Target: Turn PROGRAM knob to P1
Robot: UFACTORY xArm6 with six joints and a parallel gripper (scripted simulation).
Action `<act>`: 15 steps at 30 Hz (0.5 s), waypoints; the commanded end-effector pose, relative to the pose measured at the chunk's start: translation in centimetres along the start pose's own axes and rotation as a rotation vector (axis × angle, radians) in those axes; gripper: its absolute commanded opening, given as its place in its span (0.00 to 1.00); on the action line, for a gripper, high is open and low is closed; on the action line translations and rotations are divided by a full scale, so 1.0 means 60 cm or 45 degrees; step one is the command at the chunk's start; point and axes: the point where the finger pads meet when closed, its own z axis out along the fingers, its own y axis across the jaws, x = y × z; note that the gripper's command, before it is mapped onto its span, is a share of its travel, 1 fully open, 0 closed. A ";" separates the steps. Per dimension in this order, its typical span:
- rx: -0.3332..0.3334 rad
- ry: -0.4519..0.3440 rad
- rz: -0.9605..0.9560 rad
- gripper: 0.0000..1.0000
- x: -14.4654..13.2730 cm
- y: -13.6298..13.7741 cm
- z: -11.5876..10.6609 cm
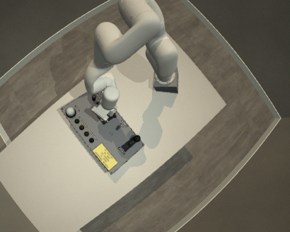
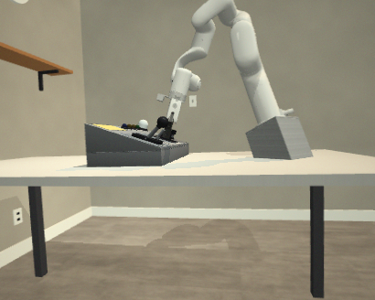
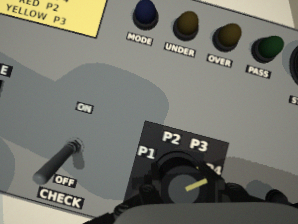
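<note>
Mid-turn on the PROGRAM knob (image 3: 181, 187), low at the console (image 1: 114, 146) panel's near edge.

Gripper (image 3: 182, 200) half closed, clamped on the knob; yellow pointer aimed near P4. Next, likely: counter-clockwise twist to P1 without shoving the loose console.

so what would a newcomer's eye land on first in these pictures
Probably the white arm bent over the sloped grey console on the table, its pincer shut on the PROGRAM knob, whose yellow pointer aims near P4. Next, the yellow label at the console's corner and the row of dark lamps marked MODE, UNDER, OVER, PASS.
</note>
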 end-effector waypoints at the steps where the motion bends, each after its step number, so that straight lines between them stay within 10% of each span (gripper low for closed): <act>1: 0.001 -0.002 -0.036 0.00 0.002 0.001 0.000; 15: 0.001 -0.002 -0.376 0.00 0.002 0.001 0.000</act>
